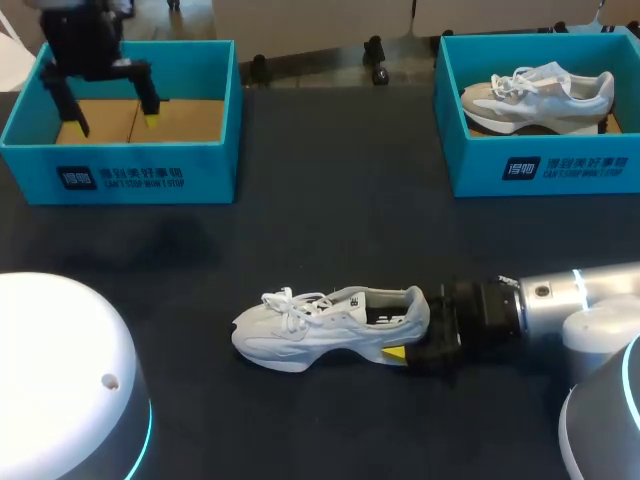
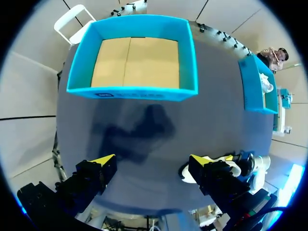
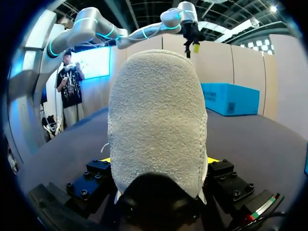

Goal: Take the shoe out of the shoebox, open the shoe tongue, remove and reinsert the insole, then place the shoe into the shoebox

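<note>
A white lace-up shoe [image 1: 320,325] stands upright on the dark table, toe pointing left. My right gripper [image 1: 408,335] comes in from the right, with its fingers pressed against both sides of the shoe's heel. In the right wrist view the fuzzy heel [image 3: 156,110] fills the space between the fingers of the right gripper [image 3: 159,161]. My left gripper [image 1: 112,124] hangs open and empty high above the table just in front of the empty teal shoebox [image 1: 120,175] at the back left. From the left wrist view, that shoebox [image 2: 132,91] lies ahead of the open left gripper [image 2: 151,161].
A second teal shoebox [image 1: 540,165] at the back right holds another pale shoe [image 1: 535,95]. That box [image 2: 255,91] also shows in the left wrist view, off to one side. The white base of my left arm [image 1: 60,380] fills the near left corner.
</note>
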Controlling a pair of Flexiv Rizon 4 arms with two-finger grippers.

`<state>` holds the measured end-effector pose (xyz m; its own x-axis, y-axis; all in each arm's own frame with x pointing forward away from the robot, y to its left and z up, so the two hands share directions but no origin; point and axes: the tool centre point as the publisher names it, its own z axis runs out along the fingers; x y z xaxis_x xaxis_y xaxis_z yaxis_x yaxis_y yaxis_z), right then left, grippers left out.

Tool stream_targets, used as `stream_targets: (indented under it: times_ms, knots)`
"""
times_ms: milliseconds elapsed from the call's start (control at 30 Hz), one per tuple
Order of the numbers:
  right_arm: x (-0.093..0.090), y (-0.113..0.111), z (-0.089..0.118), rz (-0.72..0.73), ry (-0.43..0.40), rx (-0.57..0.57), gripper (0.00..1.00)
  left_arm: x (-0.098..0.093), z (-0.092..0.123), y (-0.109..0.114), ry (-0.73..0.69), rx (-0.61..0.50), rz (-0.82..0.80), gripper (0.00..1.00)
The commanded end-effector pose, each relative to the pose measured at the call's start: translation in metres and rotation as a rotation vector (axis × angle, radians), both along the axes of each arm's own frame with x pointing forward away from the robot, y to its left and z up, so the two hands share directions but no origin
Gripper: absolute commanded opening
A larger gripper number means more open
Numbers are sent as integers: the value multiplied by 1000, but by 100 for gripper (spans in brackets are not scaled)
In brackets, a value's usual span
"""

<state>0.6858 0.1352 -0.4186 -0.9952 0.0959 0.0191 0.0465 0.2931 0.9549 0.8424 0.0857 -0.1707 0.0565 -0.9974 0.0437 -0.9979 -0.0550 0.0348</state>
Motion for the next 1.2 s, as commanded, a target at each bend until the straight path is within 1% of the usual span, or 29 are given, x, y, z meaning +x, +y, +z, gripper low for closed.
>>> stream_targets:
  times_ms: [33, 567, 633, 667, 800, 933, 967, 1033, 1067, 1167, 1200]
  knots:
    - [0, 0, 1, 0, 1, -3, 0, -23, 3, -20, -122, 50, 11, 100]
    - [0, 0, 1, 0, 1, -3, 0, -23, 3, -20, -122, 50, 11, 100]
    - [0, 0, 1, 0, 1, -3, 0, -17, -6, -26, -93, 93, 38, 100]
    - [0, 0, 1, 0, 1, -3, 0, -18, -9, -31, -72, 79, 14, 100]
    - [0, 0, 1, 0, 1, -3, 0, -35, -13, -57, -57, 55, -61, 100]
    - [0, 0, 1, 0, 1, -3, 0, -63, -12, -85, -63, 34, -124, 100]
    - [0, 0, 1, 0, 1, -3, 0, -73, -11, -94, -62, 24, -141, 100]
    - [0, 0, 1, 0, 1, -3, 0, -86, -11, -105, -55, 6, -163, 100]
    - [0, 0, 1, 0, 1, -3, 0, -90, -11, -109, -53, 3, -169, 100]
    - [0, 0, 1, 0, 1, -3, 0, -112, -13, -127, -74, 7, -177, 100]
    - [0, 0, 1, 0, 1, -3, 0, -115, -13, -130, -78, 7, -176, 100]
